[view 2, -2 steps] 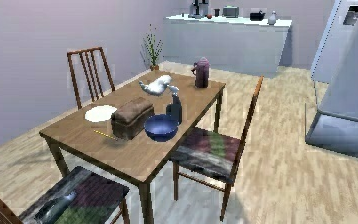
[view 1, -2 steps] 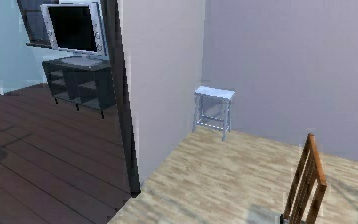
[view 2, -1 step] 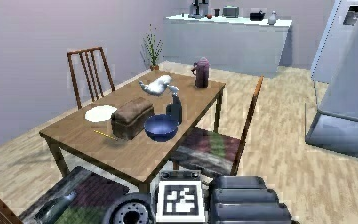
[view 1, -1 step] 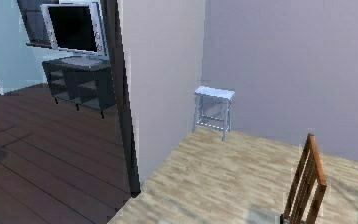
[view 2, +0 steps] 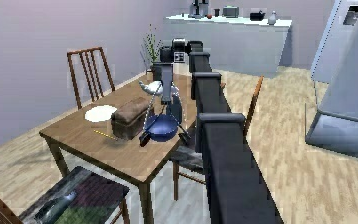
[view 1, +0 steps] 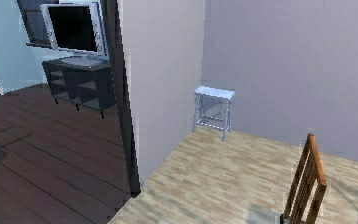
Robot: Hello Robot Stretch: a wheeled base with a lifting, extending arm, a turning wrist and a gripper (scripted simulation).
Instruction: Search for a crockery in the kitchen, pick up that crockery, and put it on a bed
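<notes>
A wooden tabletop [view 2: 82, 138] stands on pale plank floor [view 2: 287, 150] beside a lilac wall [view 2: 27, 40]. The dark blue round bowl [view 2: 163, 129] is at the tool [view 2: 163, 108], over this tabletop; whether the tool holds it, one cannot tell.

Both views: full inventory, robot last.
TV: 1, black, on stand
stand: 1, dark, forward view's left
stool: 1, white, against wall
chair: 1, brown, forward view's bottom right
table: 1, brown, arm side view's left
table chairs: 3, brown, around table
plate: 1, white, on table
bowl: 1, blue, on table
lump: 1, brown, beside bowl
counter: 1, white, far wall
fridge: 1, grey, right edge
arm: 1, dark, from bottom edge
jaws: 1 pair, dark, arm's end; load unclear
</notes>
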